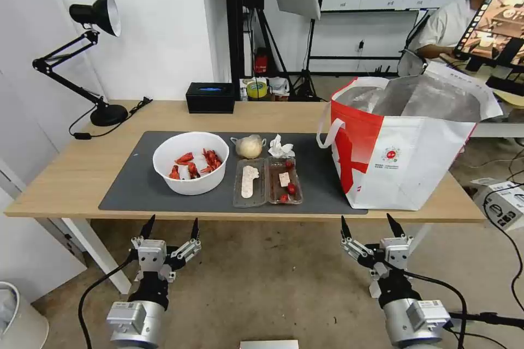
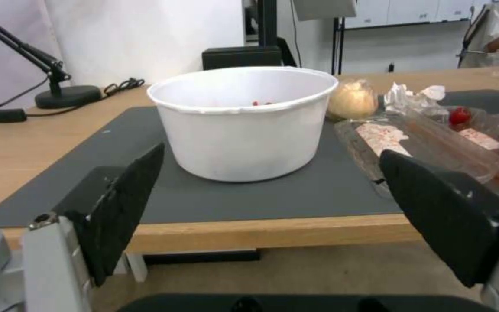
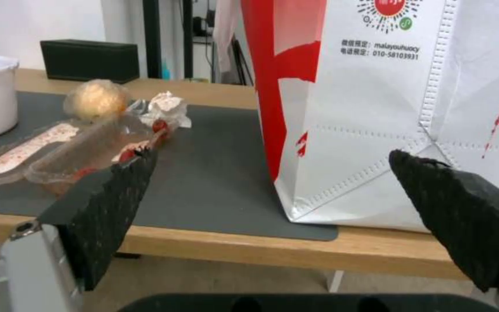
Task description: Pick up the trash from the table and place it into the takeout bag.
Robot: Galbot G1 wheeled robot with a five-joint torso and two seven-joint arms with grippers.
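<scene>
The worktop [image 1: 82, 169] is carrying everything, with a dark grey mat [image 1: 136, 185] lying along its middle. The takeout bag [image 1: 404, 158] is standing upright at the right end, its mouth gaping and its near-left corner sitting on the mat. On the left part of the mat I am seeing the white bowl [image 1: 190, 162] holding red crayfish shells. Just right of it the clear hinged tray [image 1: 267, 181] is lying open with food scraps in both halves. Behind the tray the knotted clear bag [image 1: 249, 146] with a yellowish lump is resting just beside the crumpled tissue [image 1: 280, 148]. My left gripper [image 1: 170, 227] is hovering off the worktop's near edge, level with the bowl, jaws spread wide and holding nothing. My right gripper [image 1: 369, 225] is hovering likewise off the near edge, facing the bag's near-left corner, jaws also wide apart and empty.
</scene>
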